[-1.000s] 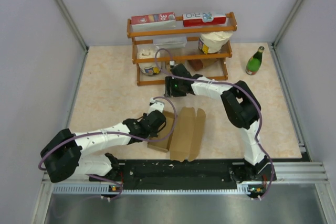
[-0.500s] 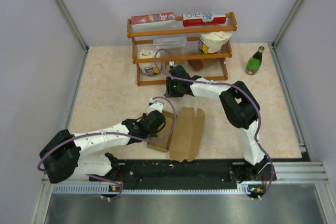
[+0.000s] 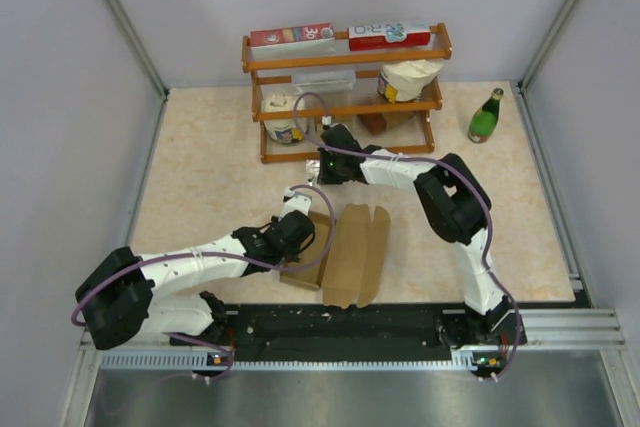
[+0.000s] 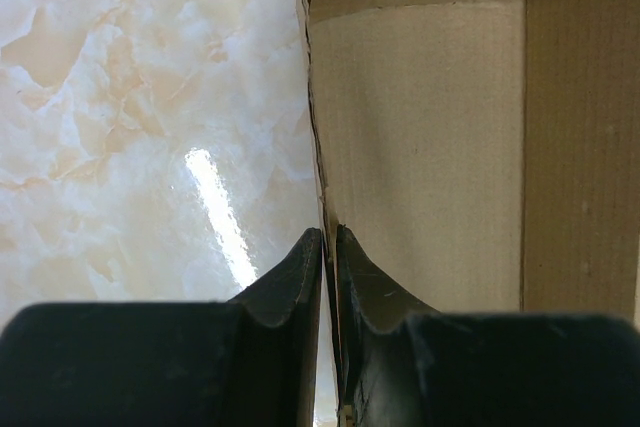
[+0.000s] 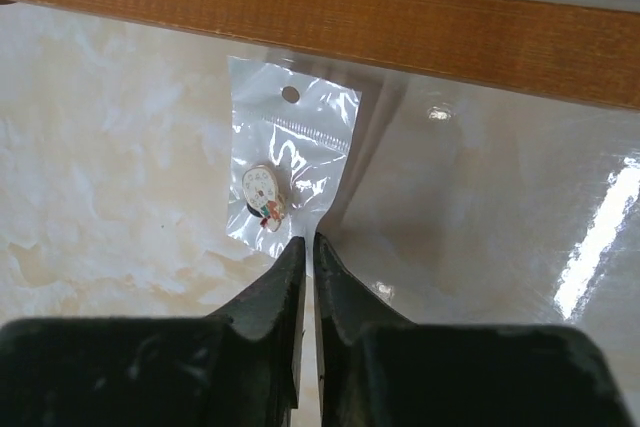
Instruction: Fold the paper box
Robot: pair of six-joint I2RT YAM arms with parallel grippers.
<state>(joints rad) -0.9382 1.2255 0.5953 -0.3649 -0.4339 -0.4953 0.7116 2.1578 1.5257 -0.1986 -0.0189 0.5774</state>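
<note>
near the arm bases, your paper box (image 3: pixel 352 252) lay partly opened on the counter (image 3: pixel 200 177), its brown panels spread between the 2 arms. your left end effector (image 4: pixel 328 245) was pressed together on a raised flap at the box's left side, pinching the thin cardboard edge. farther out, your right end effector (image 5: pixel 305 247) pinched the lower corner of a small clear bag (image 5: pixel 290 147) lying just before the wooden rack (image 5: pixel 400 22). a green bottle (image 3: pixel 486 116) stood far right.

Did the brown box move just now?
No. The box lies the same way as before, just as far from the rack, its left wall pinched by the left gripper.
</note>
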